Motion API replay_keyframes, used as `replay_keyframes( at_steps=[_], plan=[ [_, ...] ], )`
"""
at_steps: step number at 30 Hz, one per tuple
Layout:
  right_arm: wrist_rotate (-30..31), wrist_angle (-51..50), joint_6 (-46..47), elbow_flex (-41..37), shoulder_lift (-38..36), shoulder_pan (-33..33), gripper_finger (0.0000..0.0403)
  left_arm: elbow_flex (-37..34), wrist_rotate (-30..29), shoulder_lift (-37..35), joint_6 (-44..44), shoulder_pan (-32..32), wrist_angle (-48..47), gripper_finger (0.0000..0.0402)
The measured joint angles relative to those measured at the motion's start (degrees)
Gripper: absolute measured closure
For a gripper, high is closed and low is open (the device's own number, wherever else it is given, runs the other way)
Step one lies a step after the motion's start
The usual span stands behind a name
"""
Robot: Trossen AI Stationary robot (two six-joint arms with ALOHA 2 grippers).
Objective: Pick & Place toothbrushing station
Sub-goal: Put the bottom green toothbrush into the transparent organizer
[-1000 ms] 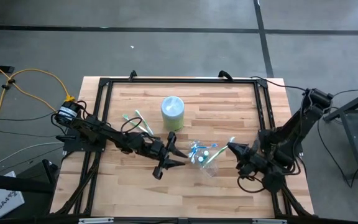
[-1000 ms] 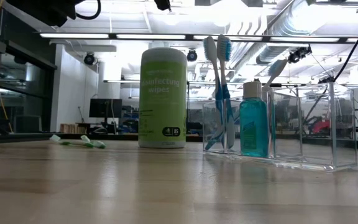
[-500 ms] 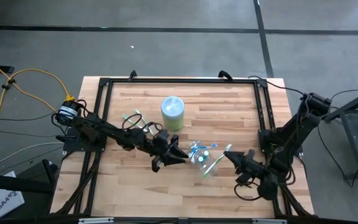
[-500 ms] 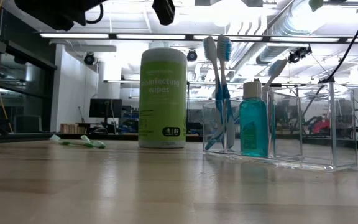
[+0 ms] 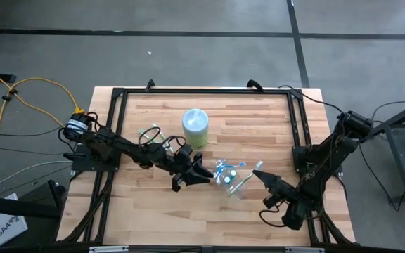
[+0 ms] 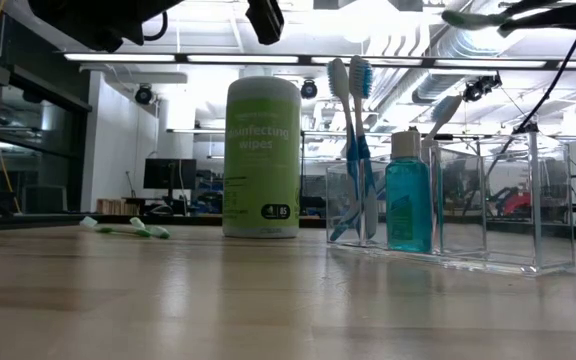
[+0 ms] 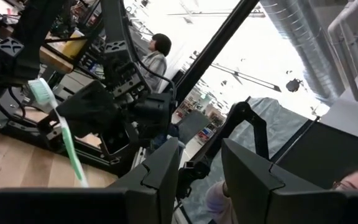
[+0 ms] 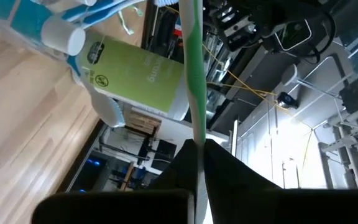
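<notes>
**Wooden table and what lies on it**

A light wooden table (image 5: pixel 259 119) fills the middle of the high view, edged by a black frame (image 5: pixel 202 90). A green wipes canister (image 5: pixel 195 126) stands upright just above centre. Left of it lie green-white toothbrushes (image 5: pixel 153 135). Right of centre, lower down, sits a clear container (image 5: pixel 232 179) holding blue toothbrushes (image 6: pixel 353 150) and a teal bottle (image 6: pixel 408 205).

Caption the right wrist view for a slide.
Right hand shut on a green toothbrush, held up near the green wipes canister and clear container.
</notes>
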Motion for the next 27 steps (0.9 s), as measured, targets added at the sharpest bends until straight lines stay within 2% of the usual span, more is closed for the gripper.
replay_keyframes(
  at_steps=[10,16,21,27],
  plan=[
    [-0.53,0.04,-1.17,0.00,-0.02,-1.31,0.0400,0.01,0.41,0.00,-1.15,0.00,-0.22,0.0283],
    [-1.26,2.32,-1.83,0.00,-0.02,-4.01,0.0400,1.58,3.56,0.00,-2.34,-0.02,-0.52,0.0283],
    [-1.13,7.85,-1.89,1.88,-0.03,-6.12,0.0400,4.01,4.58,0.00,4.26,-0.02,-7.81,0.0283],
    [-3.17,7.79,-4.00,5.89,-0.11,-7.63,0.0400,6.92,7.51,0.00,7.82,0.80,-15.81,0.0283]
  ],
)
